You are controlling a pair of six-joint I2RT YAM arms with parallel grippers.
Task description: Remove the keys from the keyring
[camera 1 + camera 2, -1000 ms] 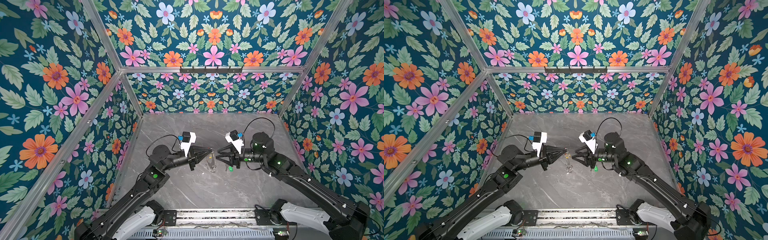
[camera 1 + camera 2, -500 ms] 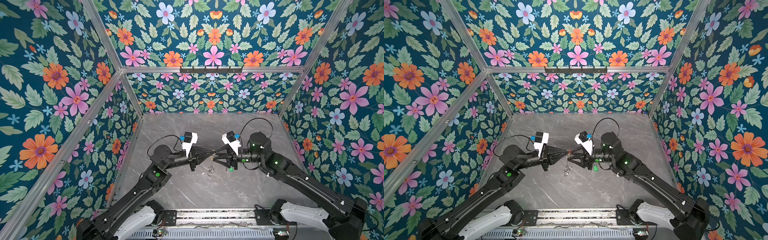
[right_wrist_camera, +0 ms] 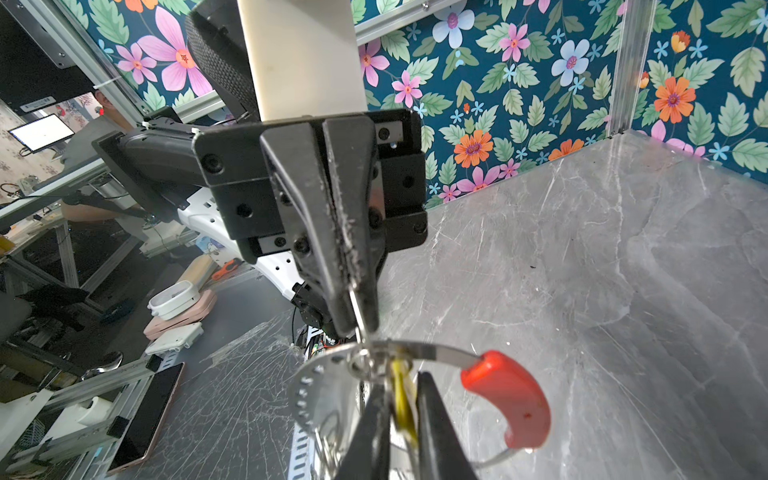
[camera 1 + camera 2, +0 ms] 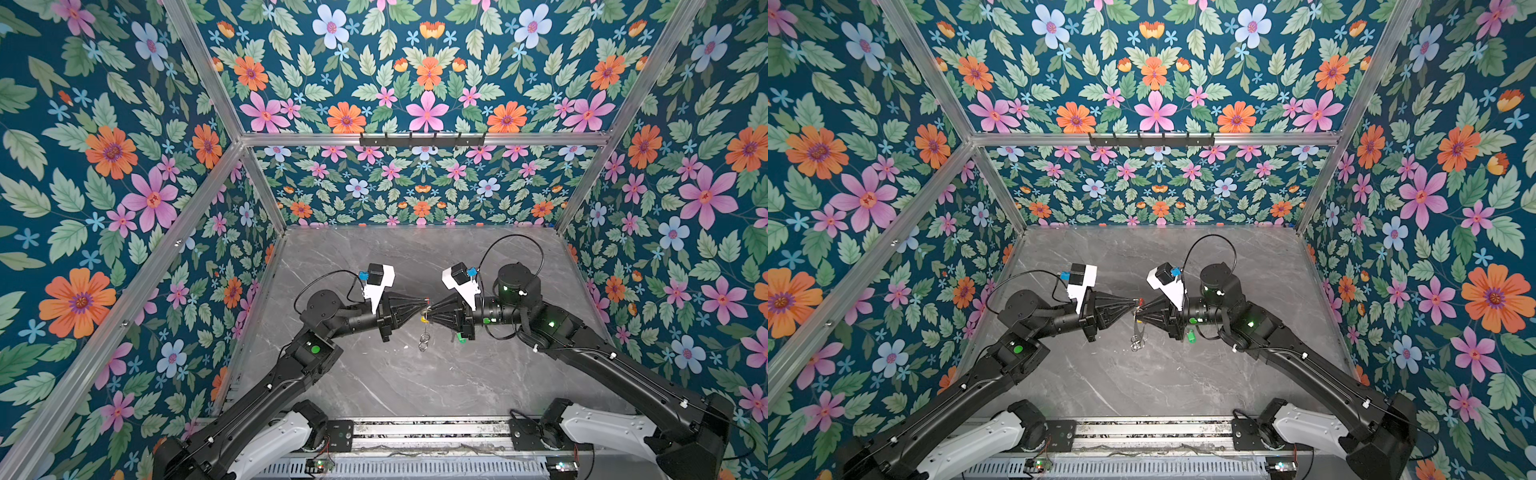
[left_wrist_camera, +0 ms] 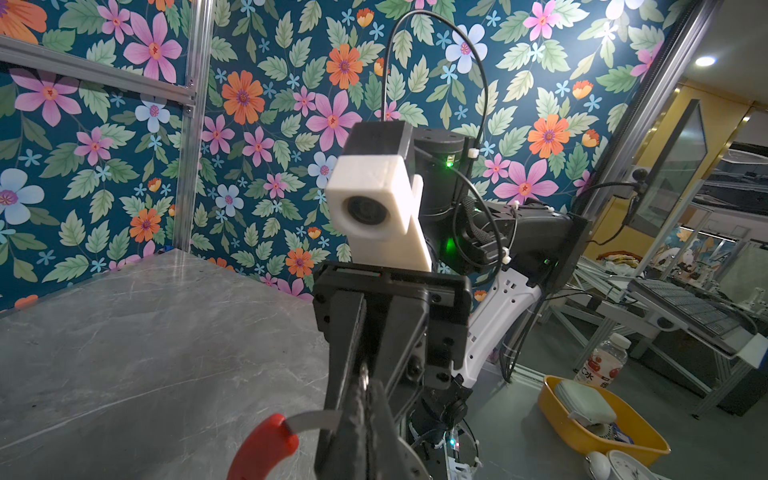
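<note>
My left gripper is shut on the thin grey wire keyring with red sleeve. Beside the keyring, the right gripper pinches the yellow-headed metal key. I should pull slowly, w/o twisting.

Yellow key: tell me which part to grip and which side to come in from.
Pinch the yellow key by its plastic head, across the flat faces, coming from the right, opposite the left gripper, which clamps the keyring from the left. The head hangs just below the loop, clear of the red sleeve. The right gripper is shut on it this way.
</note>
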